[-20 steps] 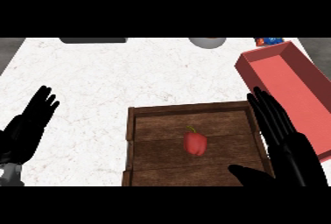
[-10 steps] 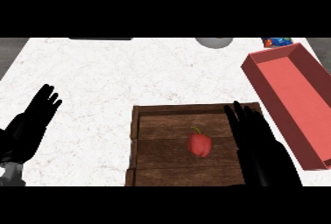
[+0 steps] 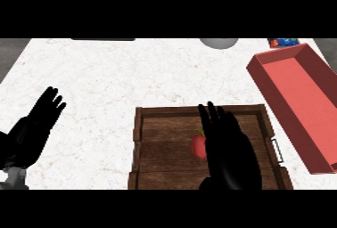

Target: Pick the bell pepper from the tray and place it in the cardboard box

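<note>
Before me: white marbled table (image 3: 132, 75); along its far edge, a dark flat strip (image 3: 102, 39), a grey round object (image 3: 219, 42), a small blue item (image 3: 283, 42).

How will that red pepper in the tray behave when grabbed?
The bell pepper looks rounded and smooth, so it may roll or slip on the tray. It seems small beside the right hand, so probably light.
</note>
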You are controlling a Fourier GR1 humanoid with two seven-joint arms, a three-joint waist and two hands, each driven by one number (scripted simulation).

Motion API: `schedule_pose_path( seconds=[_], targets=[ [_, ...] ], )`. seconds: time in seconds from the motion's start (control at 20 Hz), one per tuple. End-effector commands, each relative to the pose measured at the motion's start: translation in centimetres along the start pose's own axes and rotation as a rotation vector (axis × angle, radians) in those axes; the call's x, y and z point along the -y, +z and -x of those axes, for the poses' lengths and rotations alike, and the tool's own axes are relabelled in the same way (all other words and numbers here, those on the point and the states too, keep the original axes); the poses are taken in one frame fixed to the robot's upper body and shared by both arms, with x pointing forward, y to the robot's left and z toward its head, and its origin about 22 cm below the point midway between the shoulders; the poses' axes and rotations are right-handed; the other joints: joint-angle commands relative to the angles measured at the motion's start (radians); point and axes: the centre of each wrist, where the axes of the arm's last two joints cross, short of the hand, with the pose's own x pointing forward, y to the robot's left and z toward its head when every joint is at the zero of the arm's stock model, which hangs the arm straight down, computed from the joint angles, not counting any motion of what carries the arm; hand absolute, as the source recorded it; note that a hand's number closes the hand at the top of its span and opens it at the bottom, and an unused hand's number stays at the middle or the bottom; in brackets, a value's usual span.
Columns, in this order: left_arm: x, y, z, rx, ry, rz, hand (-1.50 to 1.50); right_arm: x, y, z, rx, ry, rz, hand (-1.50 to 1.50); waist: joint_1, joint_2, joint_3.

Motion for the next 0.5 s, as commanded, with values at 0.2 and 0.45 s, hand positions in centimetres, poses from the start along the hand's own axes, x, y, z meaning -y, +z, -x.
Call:
schedule_pose_path(
  seconds=[0.2, 0.45],
  targets=[
    [-0.1, -0.4, -1.2, -0.008, 0.011, -0.002, 0.00, 0.5, -0.8, -2.6, -0.233, 0.118, -0.094, -1.50, -0.020, 0.000, 0.003],
    [0.1, -0.2, 0.6, -0.014, 0.008, -0.021, 0.00, 0.1, -0.6, -2.9, -0.219, 0.124, -0.104, -1.50, -0.023, 0.002, 0.003]
  ],
)
